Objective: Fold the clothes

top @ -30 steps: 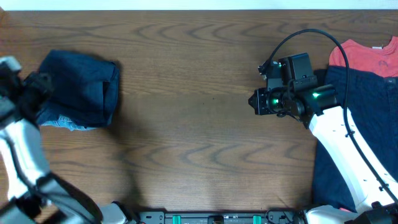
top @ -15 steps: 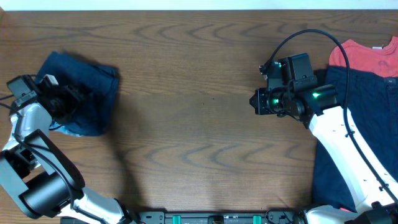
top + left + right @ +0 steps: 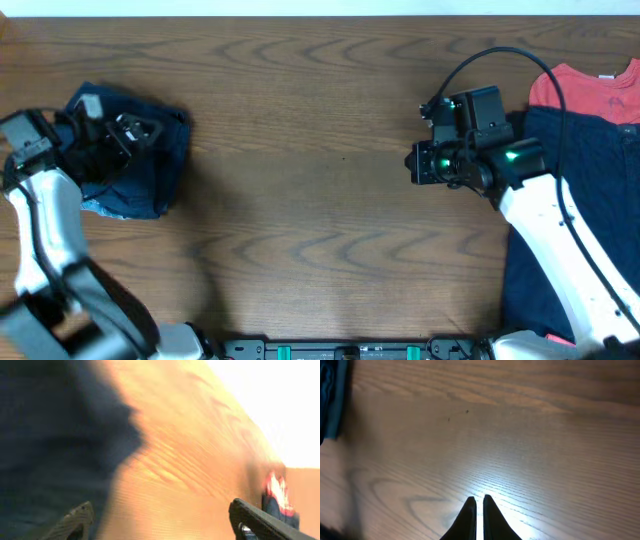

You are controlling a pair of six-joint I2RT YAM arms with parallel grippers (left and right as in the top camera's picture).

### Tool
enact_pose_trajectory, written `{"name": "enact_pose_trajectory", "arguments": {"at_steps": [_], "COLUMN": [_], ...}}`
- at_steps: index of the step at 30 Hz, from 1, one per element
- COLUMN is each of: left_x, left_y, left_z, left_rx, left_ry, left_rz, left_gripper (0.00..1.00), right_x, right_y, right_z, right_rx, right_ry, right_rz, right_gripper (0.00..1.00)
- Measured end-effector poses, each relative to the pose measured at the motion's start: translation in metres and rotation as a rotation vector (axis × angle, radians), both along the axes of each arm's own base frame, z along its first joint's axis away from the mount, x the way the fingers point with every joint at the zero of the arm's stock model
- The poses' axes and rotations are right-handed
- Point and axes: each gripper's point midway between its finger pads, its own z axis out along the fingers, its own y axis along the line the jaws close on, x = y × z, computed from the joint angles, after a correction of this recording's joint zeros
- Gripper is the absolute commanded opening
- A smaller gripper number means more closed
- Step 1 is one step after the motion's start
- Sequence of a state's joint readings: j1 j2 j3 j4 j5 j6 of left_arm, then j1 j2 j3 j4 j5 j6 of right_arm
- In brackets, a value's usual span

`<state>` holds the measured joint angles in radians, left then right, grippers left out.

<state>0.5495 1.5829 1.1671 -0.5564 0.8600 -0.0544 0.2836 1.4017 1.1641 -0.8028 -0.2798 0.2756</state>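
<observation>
The folded dark blue shorts [image 3: 150, 175] lie on the desk [image 3: 320, 200] at the upper left of the overhead view. The left gripper [image 3: 159, 510] is over them with its two fingers spread wide, holding nothing. The right gripper [image 3: 476, 506] is over bare wood at the middle right with its fingers pressed together, and a red T-shirt [image 3: 585, 95] and more dark blue clothes [image 3: 590, 200] lie at the right edge.

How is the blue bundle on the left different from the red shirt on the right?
The blue bundle is dark and folded small; the red shirt is bright and lies flat. The bundle has the left tool over it; the shirt is partly under a navy garment. Both are clothes on the wooden table.
</observation>
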Motion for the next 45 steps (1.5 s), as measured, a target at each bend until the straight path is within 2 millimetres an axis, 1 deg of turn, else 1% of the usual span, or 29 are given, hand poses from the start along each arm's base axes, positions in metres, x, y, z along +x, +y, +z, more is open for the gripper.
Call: {"name": "enact_pose_trajectory", "arguments": {"at_steps": [1,2,4,6,7,8,9,10,11,12,13,14,15,18,20,22,30,43,45], "left_x": [-0.004,-0.009,-0.024,-0.044,-0.055,-0.065,-0.077,-0.090,-0.100,-0.112,-0.124,-0.132,-0.144,-0.169,-0.179,-0.185,-0.186,-0.186,-0.186], "left_y": [-0.015,-0.025,-0.052,-0.075,-0.087,-0.095,-0.102,-0.110,-0.115,-0.119,-0.122,-0.123,-0.123,-0.119,-0.114,-0.111,-0.106,-0.106,-0.105], "left_z": [0.019,0.032,0.060,0.080,0.089,0.095,0.100,0.105,0.109,0.113,0.117,0.118,0.120,0.125,0.127,0.126,0.125,0.125,0.125], "left_rx": [0.029,0.052,0.125,0.199,0.240,0.278,0.315,0.354,0.388,0.429,0.465,0.488,0.518,0.587,0.618,0.638,0.664,0.664,0.665], "left_ry": [-0.029,-0.050,-0.093,-0.123,-0.140,-0.147,-0.152,-0.160,-0.165,-0.176,-0.183,-0.183,-0.184,-0.197,-0.197,-0.191,-0.176,-0.176,-0.176], "left_rz": [-0.041,-0.071,-0.145,-0.203,-0.230,-0.248,-0.264,-0.280,-0.292,-0.305,-0.308,-0.306,-0.303,-0.276,-0.255,-0.247,-0.227,-0.227,-0.227], "left_gripper": [0.90,0.90,0.90,0.90,0.90,0.90,0.90,0.91,0.98,0.98,0.98,0.98,0.98,0.98,0.98,0.98,0.98,0.98,0.98], "right_x": [-0.002,-0.004,-0.010,-0.021,-0.029,-0.035,-0.044,-0.051,-0.057,-0.065,-0.073,-0.082,-0.087,-0.103,-0.109,-0.112,-0.113,-0.113,-0.115], "right_y": [-0.003,-0.005,-0.006,-0.006,-0.006,-0.006,-0.007,-0.009,-0.011,-0.015,-0.019,-0.023,-0.026,-0.033,-0.036,-0.037,-0.038,-0.038,-0.039], "right_z": [0.008,0.016,0.042,0.073,0.091,0.103,0.119,0.132,0.142,0.153,0.162,0.168,0.171,0.177,0.175,0.173,0.170,0.169,0.166], "right_rx": [-0.009,-0.013,-0.011,0.000,0.011,0.019,0.029,0.038,0.044,0.052,0.055,0.057,0.059,0.059,0.054,0.049,0.042,0.042,0.037], "right_ry": [-0.024,-0.051,-0.136,-0.240,-0.306,-0.345,-0.402,-0.448,-0.482,-0.518,-0.556,-0.580,-0.591,-0.615,-0.610,-0.600,-0.587,-0.586,-0.573], "right_rz": [-0.017,-0.027,-0.038,-0.031,-0.017,-0.013,-0.002,0.006,0.010,0.009,0.009,0.008,0.008,0.009,0.008,0.009,0.008,0.009,0.010], "right_gripper": [0.07,0.09,0.12,0.16,0.19,0.24,0.29,0.37,0.50,0.71,0.88,0.99,0.99,0.99,0.99,0.99,0.99,0.99,0.99]}}
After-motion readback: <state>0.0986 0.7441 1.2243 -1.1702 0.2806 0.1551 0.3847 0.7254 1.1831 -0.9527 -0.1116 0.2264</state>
